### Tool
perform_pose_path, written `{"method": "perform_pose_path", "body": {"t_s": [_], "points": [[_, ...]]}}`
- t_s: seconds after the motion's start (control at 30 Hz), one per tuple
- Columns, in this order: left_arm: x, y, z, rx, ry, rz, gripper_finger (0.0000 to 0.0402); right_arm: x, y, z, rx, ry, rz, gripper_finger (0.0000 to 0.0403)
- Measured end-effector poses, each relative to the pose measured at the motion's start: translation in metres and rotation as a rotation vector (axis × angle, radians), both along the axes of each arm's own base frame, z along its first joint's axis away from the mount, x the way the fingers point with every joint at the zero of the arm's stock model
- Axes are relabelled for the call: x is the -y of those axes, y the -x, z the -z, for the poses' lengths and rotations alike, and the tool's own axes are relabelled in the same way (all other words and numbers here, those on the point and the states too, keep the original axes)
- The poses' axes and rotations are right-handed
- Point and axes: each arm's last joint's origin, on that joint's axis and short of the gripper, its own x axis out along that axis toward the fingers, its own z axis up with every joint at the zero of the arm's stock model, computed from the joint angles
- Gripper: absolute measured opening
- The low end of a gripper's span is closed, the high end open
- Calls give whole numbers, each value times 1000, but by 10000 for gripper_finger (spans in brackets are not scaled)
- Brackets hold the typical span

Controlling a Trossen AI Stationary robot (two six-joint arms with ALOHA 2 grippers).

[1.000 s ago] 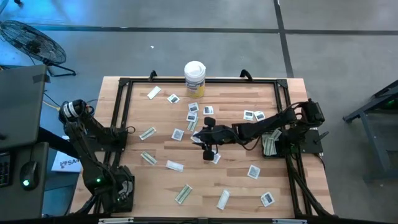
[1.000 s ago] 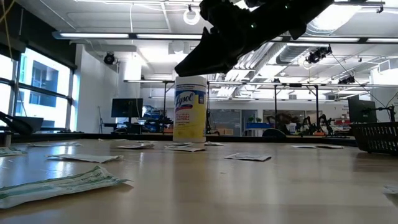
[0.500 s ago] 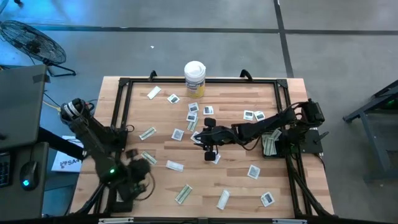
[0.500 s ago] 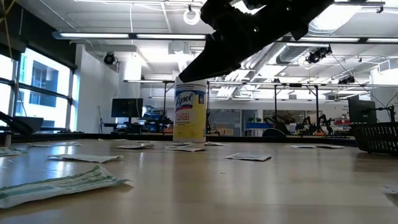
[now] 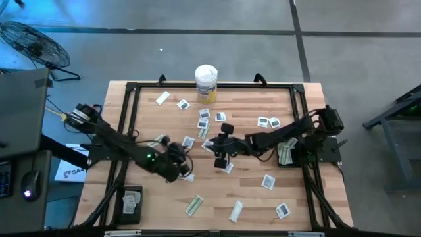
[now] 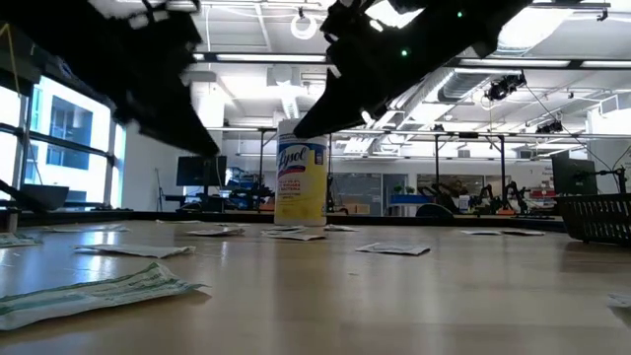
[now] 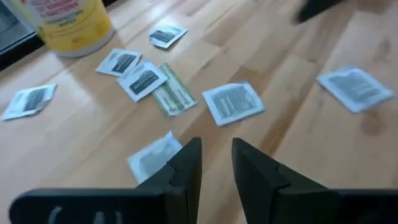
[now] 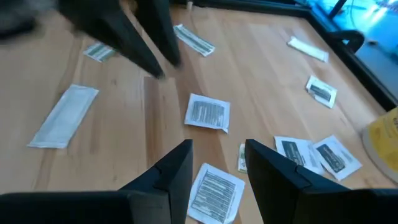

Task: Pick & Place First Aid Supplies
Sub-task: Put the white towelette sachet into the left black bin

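The packets are lying scattered flat across the wooden table, with a tight cluster just in front of the canister that is standing at the far edge. In the left wrist view, 3 square white packets with dark marks and a pale-green wrapper are sitting close together near the canister's yellow base.

The left gripper is reaching out over the middle of the table, hanging above the wood near a long white packet. Its fingers are standing a narrow gap apart, with nothing between them, and a white packet is lying on the table just beyond the tips.

The right gripper is hovering over the centre of the table, close to the cluster of packets. Its fingers are spread apart and holding nothing, with a square packet lying below and ahead of them and another showing between them on the table.

At the table's right edge, a dark tray is holding several wrappers. In the low view, both arms are hanging dark above the tabletop.
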Motion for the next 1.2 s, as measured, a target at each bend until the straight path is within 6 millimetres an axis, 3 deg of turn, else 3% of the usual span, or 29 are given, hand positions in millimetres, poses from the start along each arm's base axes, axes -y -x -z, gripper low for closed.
{"method": "perform_pose_path", "body": {"t_s": [0.13, 0.27, 0.43, 0.6, 0.93, 1.2], "points": [[-19, -10, 19, 29, -14, -29, 94, -10, 1, -2, 19, 41, -12, 140], [-34, -24, 34, 32, -4, -83, 131, -11, 0, -4, 46, 39, -15, 140], [-42, -38, 55, -6, -22, -130, 172, -11, -1, -4, 46, 29, -28, 140], [-42, -51, 66, -32, -31, -144, 177, -11, -1, -4, 44, 28, -29, 140], [-42, -50, 73, -40, -10, -215, 177, -10, -1, -4, 41, 25, -28, 140], [-52, -46, 76, -20, 105, -334, 177, -10, 0, -3, 35, 26, -29, 140]]}}
